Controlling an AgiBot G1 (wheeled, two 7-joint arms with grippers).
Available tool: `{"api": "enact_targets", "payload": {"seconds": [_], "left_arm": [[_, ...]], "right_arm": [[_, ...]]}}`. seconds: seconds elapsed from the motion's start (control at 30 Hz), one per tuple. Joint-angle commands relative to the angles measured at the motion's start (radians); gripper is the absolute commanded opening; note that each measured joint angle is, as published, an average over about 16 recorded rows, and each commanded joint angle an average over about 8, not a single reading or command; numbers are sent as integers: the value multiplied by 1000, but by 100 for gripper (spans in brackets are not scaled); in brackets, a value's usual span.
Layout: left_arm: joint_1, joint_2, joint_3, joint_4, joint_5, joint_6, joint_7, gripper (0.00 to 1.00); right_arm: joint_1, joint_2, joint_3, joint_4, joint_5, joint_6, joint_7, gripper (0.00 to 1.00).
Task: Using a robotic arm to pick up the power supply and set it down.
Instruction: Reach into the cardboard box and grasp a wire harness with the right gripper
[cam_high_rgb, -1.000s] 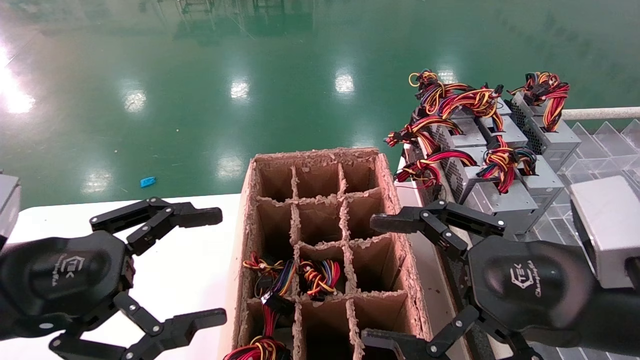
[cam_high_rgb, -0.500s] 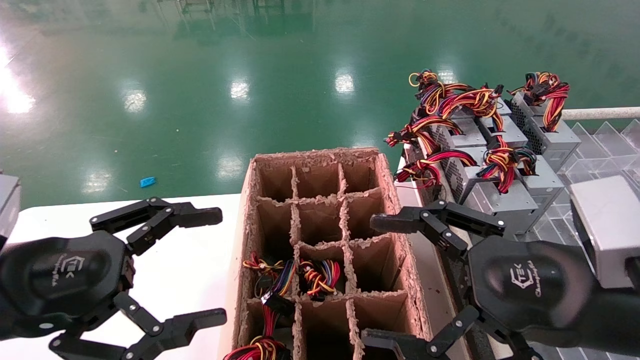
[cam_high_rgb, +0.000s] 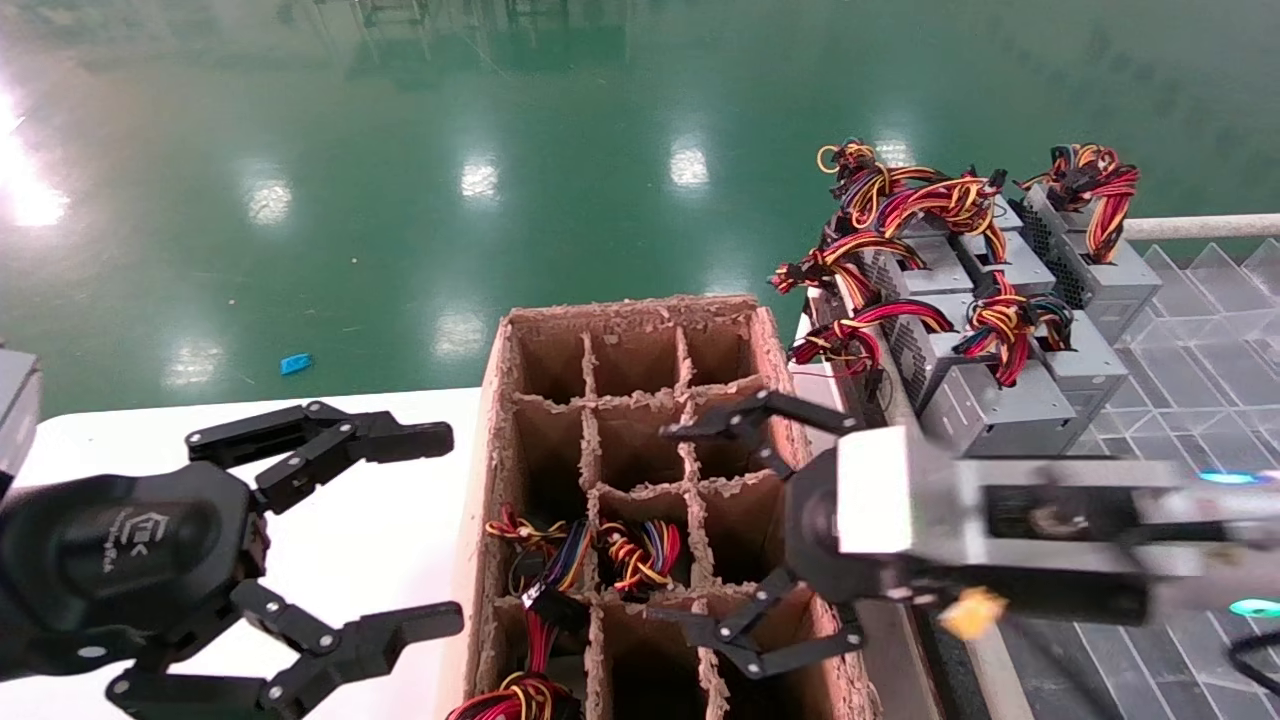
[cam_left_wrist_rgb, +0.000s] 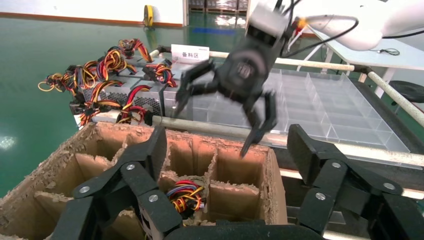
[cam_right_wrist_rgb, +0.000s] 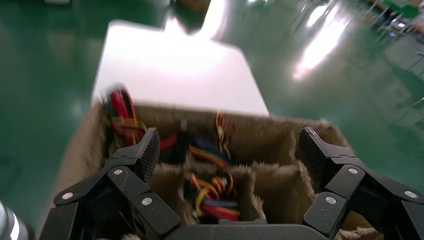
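Power supply (cam_high_rgb: 985, 395) units, grey boxes with looped red, yellow and black wires, stand packed together on the rack at the robot's right, just beyond the far right corner of the cardboard box (cam_high_rgb: 770, 330), and none is held. The right tool (cam_high_rgb: 745, 535) hangs over the right-hand cells of that box with its black linked fingers spread wide apart and nothing between them; one fingertip reaches over a middle cell and the other over a cell nearer the robot. In the left wrist view the same tool (cam_left_wrist_rgb: 225, 112) shows above the box's edge, its fingers splayed, with the white arm (cam_left_wrist_rgb: 360, 25) and black cable behind it. Below it the box is split by torn cardboard dividers (cam_high_rgb: 690, 470) into a grid of cells; coloured wire bundles (cam_high_rgb: 640, 550) lie in some near cells, while the far ones look bare. The left tool (cam_high_rgb: 375, 540) is over the white worktop (cam_high_rgb: 390, 560) to the left of the box, fingers likewise wide apart and holding nothing. Clear plastic trays (cam_high_rgb: 1215, 345) lie beyond the power supplies, and a glossy green floor (cam_high_rgb: 400, 150) spreads behind everything.
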Motion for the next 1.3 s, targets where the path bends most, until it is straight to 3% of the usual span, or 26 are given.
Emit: {"api": "enact_targets", "payload": {"seconds": [0.03, 0.23, 0.57, 0.63, 0.87, 1.13, 1.3], "left_arm": [[0, 0, 0, 0, 0, 0, 0, 0], [0, 0, 0, 0, 0, 0, 0, 0], [0, 0, 0, 0, 0, 0, 0, 0], [0, 0, 0, 0, 0, 0, 0, 0], [0, 0, 0, 0, 0, 0, 0, 0], [0, 0, 0, 0, 0, 0, 0, 0], [0, 0, 0, 0, 0, 0, 0, 0]], "right_arm": [[26, -27, -28, 1, -66, 12, -16, 100], [64, -80, -91, -5, -194, 29, -1, 100], [88, -114, -127, -12, -271, 45, 41, 99], [89, -118, -131, -12, -284, 54, 46, 90], [90, -121, -136, -12, -325, 84, 58, 36], [81, -125, -129, -17, -327, 112, 61, 21], [68, -126, -115, -20, -324, 145, 50, 7]]}}
